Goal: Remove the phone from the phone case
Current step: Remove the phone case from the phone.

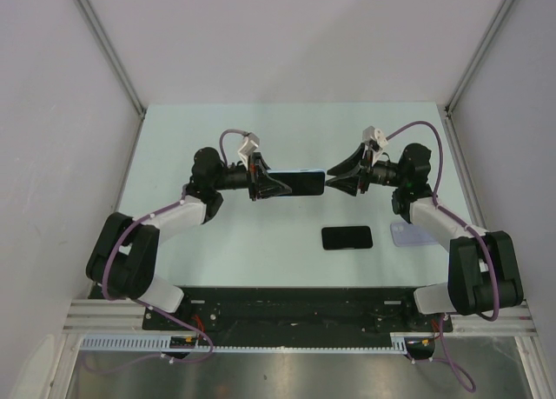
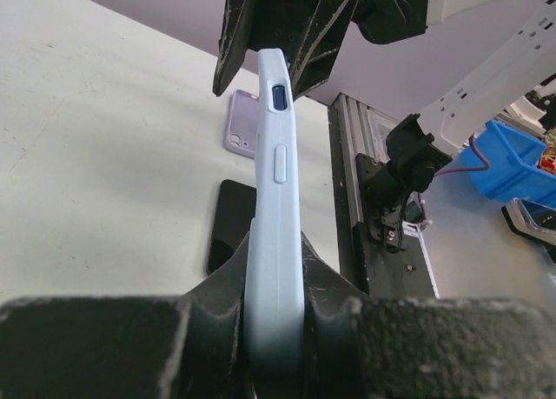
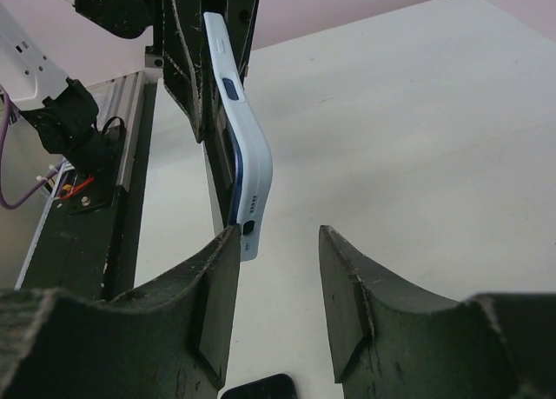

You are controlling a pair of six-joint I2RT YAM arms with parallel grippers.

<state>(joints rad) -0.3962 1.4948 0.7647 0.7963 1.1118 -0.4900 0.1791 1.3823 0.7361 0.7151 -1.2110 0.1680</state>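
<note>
A light blue phone case (image 1: pixel 300 182) is held edge-up above the middle of the table, and my left gripper (image 1: pixel 276 186) is shut on its left end. In the left wrist view the case (image 2: pixel 276 112) runs away from my left gripper (image 2: pixel 274 256), squeezed between both fingers. The phone's dark blue edge (image 3: pixel 233 169) shows inside the case (image 3: pixel 248 147). My right gripper (image 3: pixel 278 236) faces the case's free end with its jaws open. Its left fingertip (image 3: pixel 228 242) sits right at the case's bottom corner, and the gap between the fingers holds nothing. From above, my right gripper (image 1: pixel 332 182) meets the case's right end.
A black phone (image 1: pixel 347 237) lies flat on the table in front of the held case. A lilac case (image 1: pixel 408 236) lies beside it, under my right arm. The black mounting rail (image 1: pixel 295 303) runs along the near edge, and grey walls enclose the other sides.
</note>
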